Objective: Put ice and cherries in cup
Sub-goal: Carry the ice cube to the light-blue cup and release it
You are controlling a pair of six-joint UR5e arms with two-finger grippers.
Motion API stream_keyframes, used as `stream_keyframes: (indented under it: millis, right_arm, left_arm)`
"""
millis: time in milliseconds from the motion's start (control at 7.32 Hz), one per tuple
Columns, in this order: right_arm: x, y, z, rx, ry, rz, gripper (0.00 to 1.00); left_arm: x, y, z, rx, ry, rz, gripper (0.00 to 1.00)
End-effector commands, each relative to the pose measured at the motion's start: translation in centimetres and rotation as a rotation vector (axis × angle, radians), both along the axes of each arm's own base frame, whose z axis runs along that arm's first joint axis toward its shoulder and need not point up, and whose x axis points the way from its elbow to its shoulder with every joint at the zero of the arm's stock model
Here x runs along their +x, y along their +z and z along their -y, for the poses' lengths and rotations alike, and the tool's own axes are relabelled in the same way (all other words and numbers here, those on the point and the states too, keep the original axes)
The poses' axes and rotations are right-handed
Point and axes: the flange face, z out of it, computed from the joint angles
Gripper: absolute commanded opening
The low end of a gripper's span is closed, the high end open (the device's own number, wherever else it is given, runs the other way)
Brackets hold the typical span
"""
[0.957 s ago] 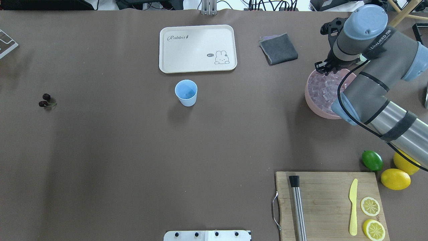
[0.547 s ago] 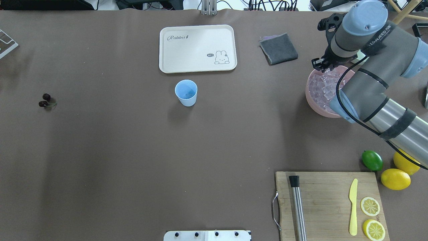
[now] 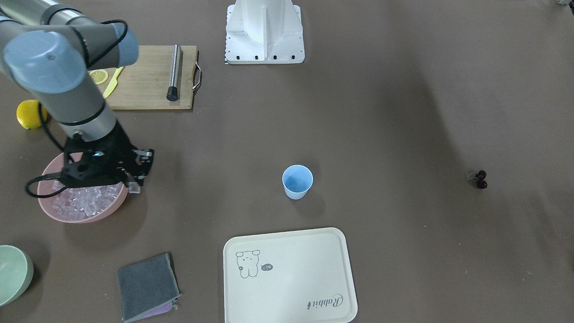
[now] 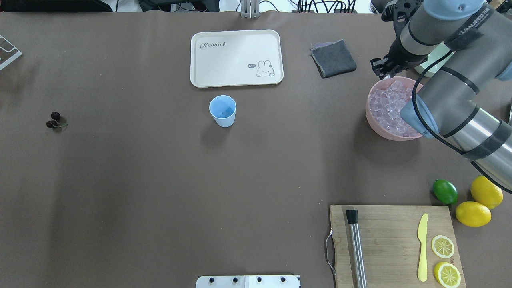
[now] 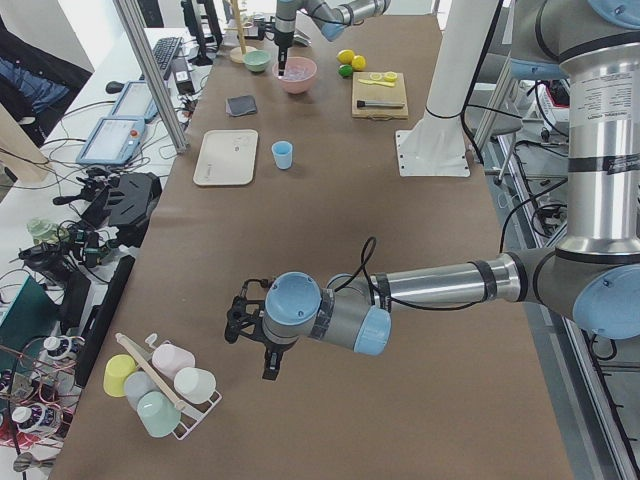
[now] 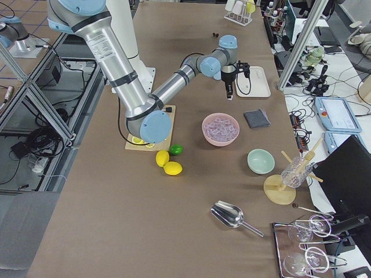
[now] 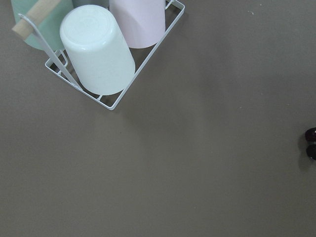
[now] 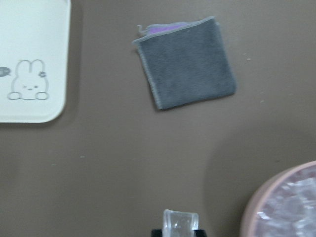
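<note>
The light-blue cup [image 4: 222, 111] stands upright mid-table, also in the front view [image 3: 297, 181]. The dark cherries [image 4: 53, 120] lie far left on the table and show at the left wrist view's right edge [image 7: 312, 143]. Ice cubes [image 4: 388, 108] fill the pink bowl [image 4: 370, 120]. My right gripper [image 4: 380, 70] hangs above the bowl's far-left rim, shut on one clear ice cube [image 8: 180, 224], which also shows in the front view [image 3: 133, 189]. My left gripper [image 5: 270, 368] shows only in the exterior left view, low over the table near a cup rack; I cannot tell its state.
A cream rabbit tray [image 4: 237, 58] and a grey cloth [image 4: 333, 58] lie beyond the cup. A cutting board [image 4: 392, 244] with muddler, knife and lemon slices sits near right, beside a lime [image 4: 445, 191] and lemons. A pale green bowl [image 3: 13, 273] and a cup rack [image 7: 98, 49] stand at the table's ends.
My right gripper has risen out of the pink bowl and moved to its far-left rim, carrying one ice cube. The cup and cherries have not moved.
</note>
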Motion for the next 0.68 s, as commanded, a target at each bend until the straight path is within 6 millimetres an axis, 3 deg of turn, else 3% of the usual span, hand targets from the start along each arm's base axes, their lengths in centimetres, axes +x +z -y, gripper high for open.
stream_keyframes:
  millis: [0, 137, 273, 410, 547]
  right_arm:
    - [-11.0, -10.6, -2.6, -0.069, 0.067, 0.083, 0.28]
    - [-15.5, -14.1, -3.6, -0.1, 0.094, 0.096, 0.28]
    - [-19.1, -16.4, -4.5, -0.09, 0.102, 0.127, 0.28]
    - [-21.7, -16.4, -5.3, -0.084, 0.108, 0.184, 0.28]
    - [-23.0, -16.1, -6.2, -0.066, 0.111, 0.193, 0.29]
  left_arm:
    - [0.0, -0.3, 0.4, 0.007, 0.0, 0.0, 0.98]
    - [-0.1, -0.3, 0.3, 0.007, -0.001, 0.0, 0.98]
    - [0.0, -0.3, 0.4, 0.007, 0.0, 0.0, 0.98]
    - [0.0, -0.4, 0.3, 0.006, -0.001, 0.0, 0.98]
    - [0.0, -0.2, 0.3, 0.004, 0.0, 0.0, 0.98]
